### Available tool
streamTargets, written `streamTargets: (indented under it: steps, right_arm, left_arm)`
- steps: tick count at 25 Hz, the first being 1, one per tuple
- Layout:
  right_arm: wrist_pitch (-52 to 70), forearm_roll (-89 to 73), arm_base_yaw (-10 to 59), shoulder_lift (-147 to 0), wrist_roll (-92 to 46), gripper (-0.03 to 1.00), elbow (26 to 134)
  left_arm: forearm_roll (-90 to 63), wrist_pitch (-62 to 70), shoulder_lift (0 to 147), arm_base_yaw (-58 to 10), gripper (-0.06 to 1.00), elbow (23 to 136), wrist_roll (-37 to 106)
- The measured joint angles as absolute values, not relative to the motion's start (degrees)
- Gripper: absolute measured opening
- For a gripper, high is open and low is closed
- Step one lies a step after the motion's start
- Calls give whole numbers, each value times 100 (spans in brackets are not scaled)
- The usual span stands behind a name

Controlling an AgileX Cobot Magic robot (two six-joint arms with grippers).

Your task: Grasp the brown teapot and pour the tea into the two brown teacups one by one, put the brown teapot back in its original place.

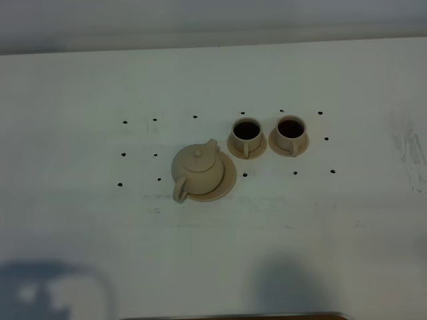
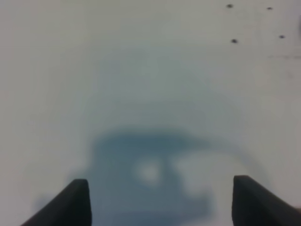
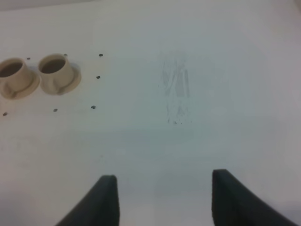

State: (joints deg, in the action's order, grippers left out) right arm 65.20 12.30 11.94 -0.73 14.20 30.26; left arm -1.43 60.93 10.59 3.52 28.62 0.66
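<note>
You are not looking at anything readable here: no text, label, brand, number or sign is showing in any of the three views. The brown teapot [image 1: 199, 171] and the two brown teacups [image 1: 247, 135] [image 1: 290, 133] are showing plain, unmarked surfaces. The white table [image 1: 80, 220] is carrying only small dark dots [image 1: 125, 123], which are forming no letters or figures, and a faint scuffed smear [image 3: 176, 87] at the right that is spelling nothing.
</note>
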Motion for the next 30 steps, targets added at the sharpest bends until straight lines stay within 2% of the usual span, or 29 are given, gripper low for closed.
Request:
streamTargets:
  steps: [9,17,30]
  right_arm:
    - [6520,1230,1194,-73,1420,43,3026]
    - [6520,1230,1194,-73,1420,43,3026]
    - [6520,1230,1194,-73,1420,43,3026]
  left_arm:
    - [-333,6134,734,352,70,2696,657]
    - [-308,6085,0,352,70,2647,529]
    - [-303,6085,-26,352,70,2647,508]
